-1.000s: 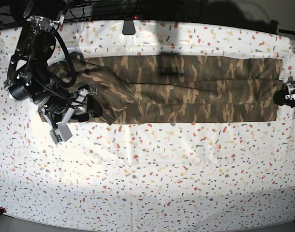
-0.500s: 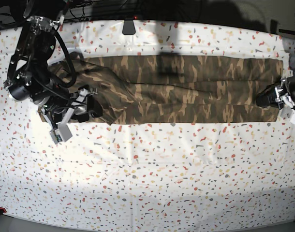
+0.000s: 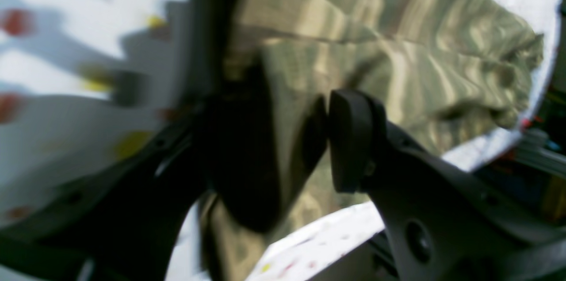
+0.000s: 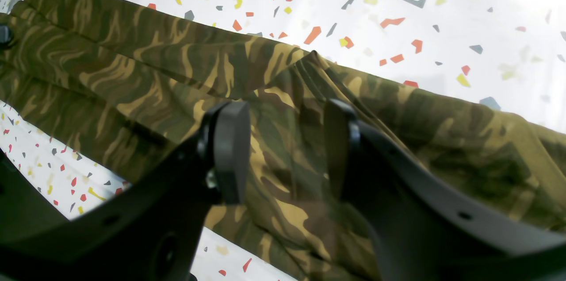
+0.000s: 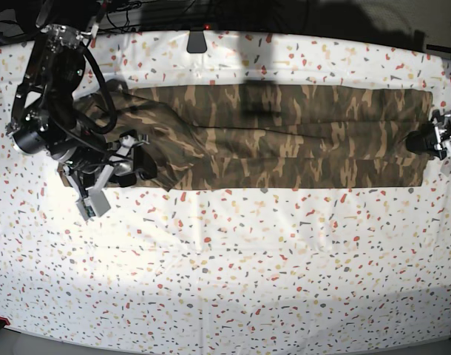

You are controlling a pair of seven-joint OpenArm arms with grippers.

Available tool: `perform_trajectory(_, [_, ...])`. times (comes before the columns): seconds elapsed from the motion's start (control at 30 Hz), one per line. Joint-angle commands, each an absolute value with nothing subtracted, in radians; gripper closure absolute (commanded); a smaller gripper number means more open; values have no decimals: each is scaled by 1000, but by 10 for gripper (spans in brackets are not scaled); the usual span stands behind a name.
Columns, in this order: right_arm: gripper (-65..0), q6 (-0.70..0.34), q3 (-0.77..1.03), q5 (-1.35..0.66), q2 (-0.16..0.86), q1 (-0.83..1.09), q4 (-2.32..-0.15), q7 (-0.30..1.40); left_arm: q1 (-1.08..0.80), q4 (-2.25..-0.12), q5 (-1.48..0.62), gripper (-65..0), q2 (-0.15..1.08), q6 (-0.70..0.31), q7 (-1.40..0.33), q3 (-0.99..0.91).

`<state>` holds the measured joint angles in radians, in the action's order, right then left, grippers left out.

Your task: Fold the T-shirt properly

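The camouflage-print cloth T-shirt [image 5: 285,137] in olive, brown and tan lies as a long, narrow band across the far half of the white cloth speckled with red, yellow and grey [image 5: 233,274], its long sides already brought in so that lengthwise creases run through it. The black right gripper [image 4: 283,148] hangs just over the bunched end of the band, jaws parted with cloth showing in the gap between the pads and nothing pinched; in the base view this arm sits at the left end, where the fabric rises in a rumpled hump under the wrist, probably a sleeve or shoulder that has not been laid flat. The black left gripper [image 3: 287,148] is at the opposite end, on the right edge of the base view, low against the short edge of the band. Its wrist picture is blurred: one pad [image 3: 349,139] stands clear over the fabric and the other is a dark smear beside the edge, with cloth visible between them, so the jaws look apart and straddling the edge, but whether they have begun to pinch I cannot tell. With an arm at each end, the placement suits taking hold of an end to fold the band across its length. The loose hump at the left may spoil a neat fold unless it is smoothed first.
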<state>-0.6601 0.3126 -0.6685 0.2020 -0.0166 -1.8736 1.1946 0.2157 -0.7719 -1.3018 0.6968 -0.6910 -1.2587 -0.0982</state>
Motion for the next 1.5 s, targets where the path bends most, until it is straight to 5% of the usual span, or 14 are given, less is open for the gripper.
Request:
perform_trajectory(0.0, [-276, -666, 314, -689, 210, -33, -1892, 1176, 233, -781, -1336, -315, 722, -698, -1261, -104])
perform_trajectory(0.37, [-276, -666, 314, -688, 210, -33, -1892, 1179, 233, -781, -1337, -294, 714, -698, -1259, -104])
perform_trajectory(0.5, [-276, -666, 314, -689, 210, -33, -1892, 1179, 233, -781, -1338, -183, 745, -698, -1234, -104])
perform_trajectory(0.63, [-276, -666, 314, -689, 210, -33, -1892, 1179, 233, -781, -1369, 0, 749, -698, -1205, -104])
perform_trajectory(1.47, [-276, -667, 314, -688, 210, -33, -1892, 1073, 233, -914, -1484, 0, 648, -698, -1374, -104])
